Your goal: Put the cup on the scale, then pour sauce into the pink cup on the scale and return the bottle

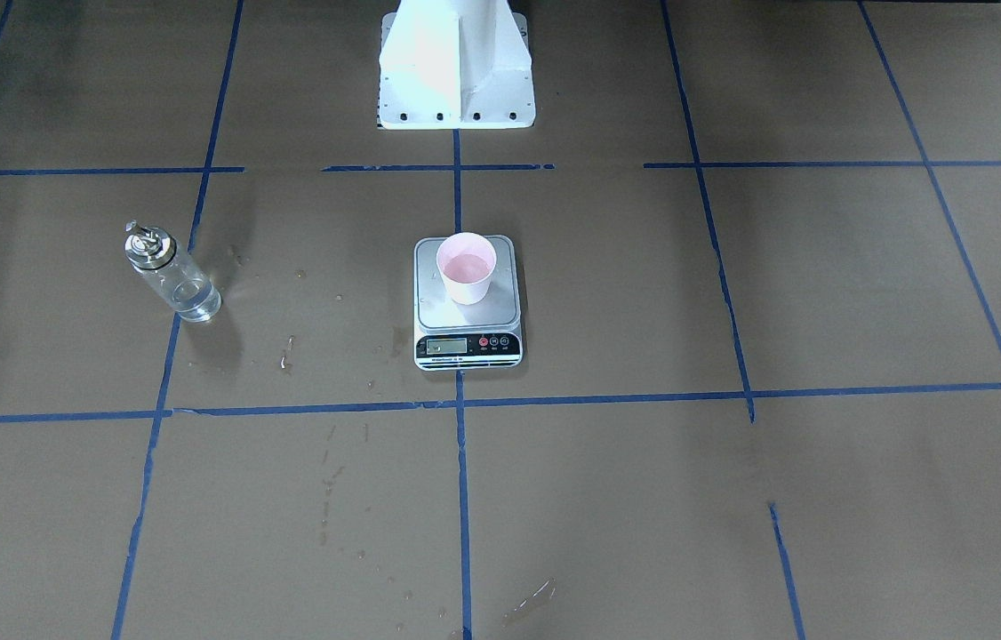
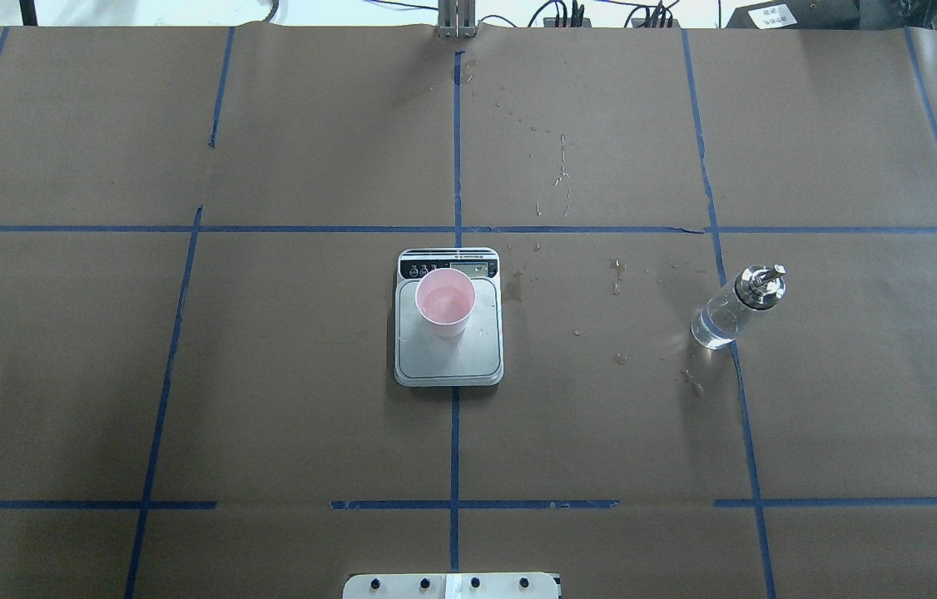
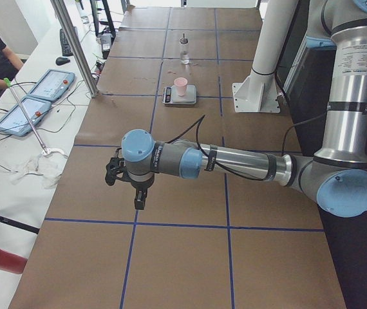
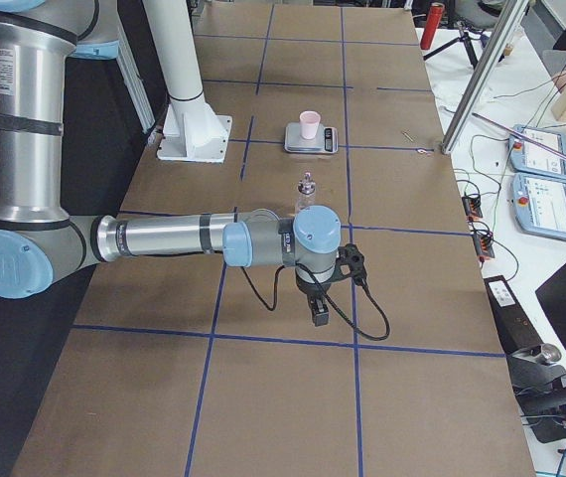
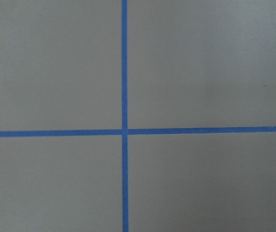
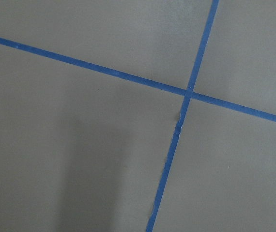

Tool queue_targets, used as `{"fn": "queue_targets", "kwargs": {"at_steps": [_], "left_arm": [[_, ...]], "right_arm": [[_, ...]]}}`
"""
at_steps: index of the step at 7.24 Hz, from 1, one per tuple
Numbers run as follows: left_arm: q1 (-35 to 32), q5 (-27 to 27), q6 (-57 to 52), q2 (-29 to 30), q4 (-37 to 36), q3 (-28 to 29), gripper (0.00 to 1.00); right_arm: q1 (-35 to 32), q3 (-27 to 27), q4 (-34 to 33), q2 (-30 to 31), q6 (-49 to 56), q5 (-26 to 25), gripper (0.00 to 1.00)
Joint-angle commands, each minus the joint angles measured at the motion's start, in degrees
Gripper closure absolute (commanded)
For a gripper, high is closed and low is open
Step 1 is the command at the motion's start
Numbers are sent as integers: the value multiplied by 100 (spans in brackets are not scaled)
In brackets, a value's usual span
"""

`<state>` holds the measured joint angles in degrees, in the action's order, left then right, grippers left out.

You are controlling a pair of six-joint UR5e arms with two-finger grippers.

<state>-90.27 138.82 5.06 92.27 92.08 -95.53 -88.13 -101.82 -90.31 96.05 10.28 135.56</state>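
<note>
The pink cup (image 1: 466, 267) stands upright on the far half of the scale's steel plate (image 1: 432, 309), near the table's middle. It also shows in the overhead view (image 2: 445, 299) on the scale (image 2: 449, 362). The clear glass bottle (image 1: 173, 276) with a silver spout stands upright on the paper on the robot's right (image 2: 735, 308), with clear sauce low in its body. The left gripper (image 3: 140, 198) hangs over the table's left end, far from the scale. The right gripper (image 4: 320, 310) hangs over the right end, nearer than the bottle (image 4: 306, 191). I cannot tell whether either is open or shut.
Wet drops and stains (image 2: 618, 287) mark the brown paper between scale and bottle. The white robot base (image 1: 456, 67) stands behind the scale. Blue tape lines grid the table. Tablets (image 3: 35, 103), cables and a metal post (image 3: 74, 45) line the operators' side.
</note>
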Motion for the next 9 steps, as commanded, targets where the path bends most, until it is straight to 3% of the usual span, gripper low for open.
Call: {"fn": "queue_targets", "kwargs": {"at_steps": [1, 6, 9], "left_arm": [[9, 31, 13, 10, 46, 434, 0], [-17, -347, -22, 133, 20, 1034, 0], [-44, -382, 12, 98, -23, 624, 0]], "right_arm": [[6, 5, -13, -16, 0, -12, 0], [6, -13, 5, -33, 17, -117, 0], [6, -22, 31, 2, 18, -118, 0]]}}
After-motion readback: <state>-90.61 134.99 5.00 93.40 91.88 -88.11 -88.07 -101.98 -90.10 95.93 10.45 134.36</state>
